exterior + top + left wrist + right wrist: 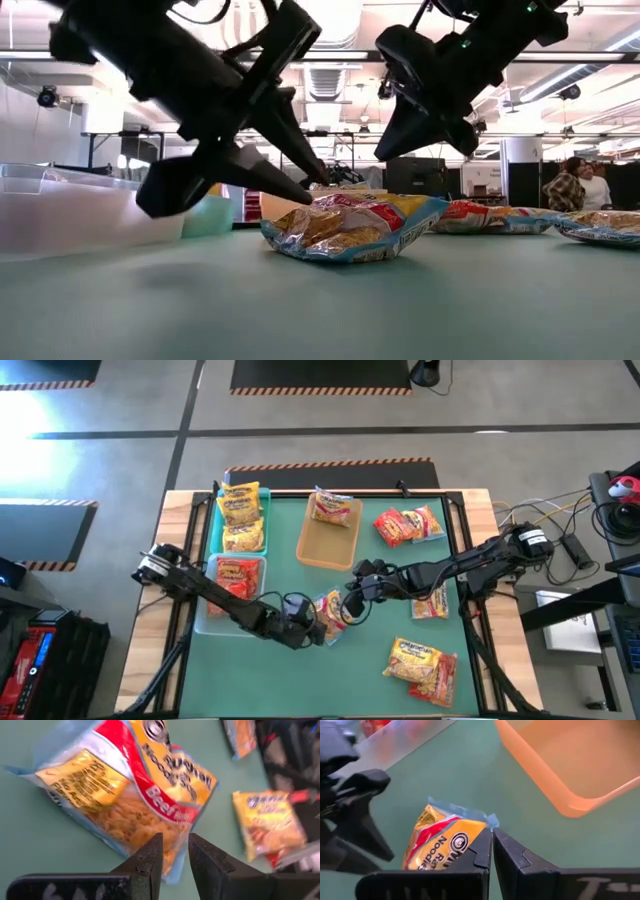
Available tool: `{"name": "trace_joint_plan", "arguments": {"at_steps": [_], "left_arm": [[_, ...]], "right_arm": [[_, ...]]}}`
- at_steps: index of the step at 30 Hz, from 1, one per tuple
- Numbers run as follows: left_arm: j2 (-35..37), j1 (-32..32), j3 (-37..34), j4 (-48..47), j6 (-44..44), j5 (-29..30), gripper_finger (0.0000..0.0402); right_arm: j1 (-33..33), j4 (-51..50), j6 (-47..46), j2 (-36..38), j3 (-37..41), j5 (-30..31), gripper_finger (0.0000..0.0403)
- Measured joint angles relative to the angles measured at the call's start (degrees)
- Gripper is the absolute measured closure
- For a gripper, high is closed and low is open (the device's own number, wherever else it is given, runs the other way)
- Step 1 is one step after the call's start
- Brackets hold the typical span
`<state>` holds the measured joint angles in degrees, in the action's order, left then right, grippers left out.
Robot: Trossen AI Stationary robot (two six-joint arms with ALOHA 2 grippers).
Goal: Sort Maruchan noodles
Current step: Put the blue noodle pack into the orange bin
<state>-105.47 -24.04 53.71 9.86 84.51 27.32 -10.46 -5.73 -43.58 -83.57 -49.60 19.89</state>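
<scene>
While three trays (243,520) hold packets, several lie loose; left gripper (313,626), narrow, and right gripper (352,603), closed and empty, flank one packet (331,610).

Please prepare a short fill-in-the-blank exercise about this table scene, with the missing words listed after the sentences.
1. The beef packet lies on the green mat between the two ____.
2. The tan tray holds ____ packet.
3. The right gripper has its fingers ____.
4. The clear tray near the left arm holds ____ packets.

Missing words: grippers; one; shut; red
</scene>
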Motion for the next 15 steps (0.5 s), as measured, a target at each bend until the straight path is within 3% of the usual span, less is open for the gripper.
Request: {"name": "trace_joint_plan", "arguments": {"at_steps": [8, 15], "left_arm": [[-0.13, 0.84, -3.55, 2.57, 6.76, 1.91, 0.0327], [-0.15, 1.63, -3.93, -0.99, 7.81, 1.97, 0.0327]], "right_arm": [[0.0, 0.26, -0.04, 0.0, 0.0, -0.84, 0.0394], [0.0, 0.34, -0.01, 0.0, 0.0, -0.84, 0.0394]]}}
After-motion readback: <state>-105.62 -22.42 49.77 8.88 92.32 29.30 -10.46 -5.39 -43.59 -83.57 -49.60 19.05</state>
